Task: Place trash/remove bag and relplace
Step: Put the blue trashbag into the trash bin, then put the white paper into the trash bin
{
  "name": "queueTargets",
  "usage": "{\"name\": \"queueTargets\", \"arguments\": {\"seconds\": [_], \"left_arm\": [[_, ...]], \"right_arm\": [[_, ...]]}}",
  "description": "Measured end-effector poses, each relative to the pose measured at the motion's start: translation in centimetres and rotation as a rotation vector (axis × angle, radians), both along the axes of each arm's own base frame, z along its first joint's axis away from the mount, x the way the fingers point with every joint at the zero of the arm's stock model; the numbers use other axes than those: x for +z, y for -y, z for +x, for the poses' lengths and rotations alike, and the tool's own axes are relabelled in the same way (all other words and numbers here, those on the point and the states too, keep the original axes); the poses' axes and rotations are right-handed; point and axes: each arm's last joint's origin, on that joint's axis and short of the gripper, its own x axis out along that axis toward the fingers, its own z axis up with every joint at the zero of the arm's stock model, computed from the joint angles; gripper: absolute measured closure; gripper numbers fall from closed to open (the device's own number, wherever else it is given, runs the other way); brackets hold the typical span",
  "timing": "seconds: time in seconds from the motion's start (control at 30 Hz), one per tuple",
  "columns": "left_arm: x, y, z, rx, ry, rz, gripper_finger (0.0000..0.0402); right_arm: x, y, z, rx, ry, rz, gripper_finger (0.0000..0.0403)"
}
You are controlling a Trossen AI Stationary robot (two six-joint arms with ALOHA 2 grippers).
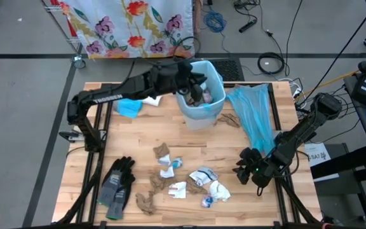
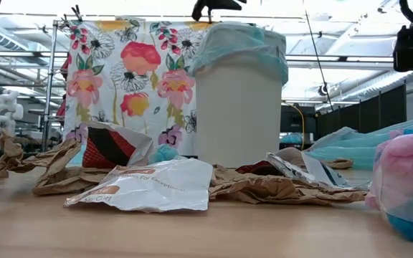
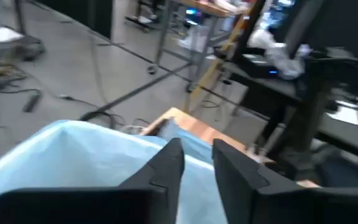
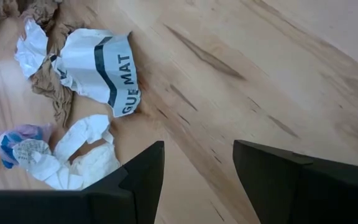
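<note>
We see the left gripper [image 1: 196, 81] over the bin [image 1: 202, 111], fingers slightly apart; right gripper [image 1: 245, 166] spread (empty) nr trash [image 1: 205, 181] on worktop [image 1: 189, 149].

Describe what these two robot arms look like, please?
Both are slim, jointed and black. The left arm has pale lettering along its side. The right arm shows a small green light near its wrist. Each ends in two flat, dark jaws.
</note>
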Motion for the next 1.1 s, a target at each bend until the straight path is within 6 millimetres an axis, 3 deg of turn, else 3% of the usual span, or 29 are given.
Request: {"name": "queueTargets", "arguments": {"seconds": [0.2,0.37,0.57,0.87,1.1], "left_arm": [[-0.5,-0.1,0.1,-0.020,-0.034,-0.019,0.0242],[-1.7,1.2,-0.3,-0.077,-0.149,-0.147,0.0232],[-3.5,5.3,-0.1,-0.217,-0.301,-0.105,0.0231],[-9.9,11.1,0.2,-0.238,-0.462,-0.193,0.0231],[-14.0,15.9,-0.4,-0.220,-0.452,-0.262,0.0230]], "right_arm": [[0.0,0.0,0.0,-0.005,0.008,-0.008,0.0219],[0.2,-0.1,0.2,-0.024,0.051,-0.008,0.0219],[0.6,-0.5,0.7,0.076,0.099,-0.041,0.0219],[1.4,-1.0,1.9,0.248,0.182,-0.075,0.0219],[1.7,-1.4,2.3,0.430,0.162,-0.030,0.0219]]}}
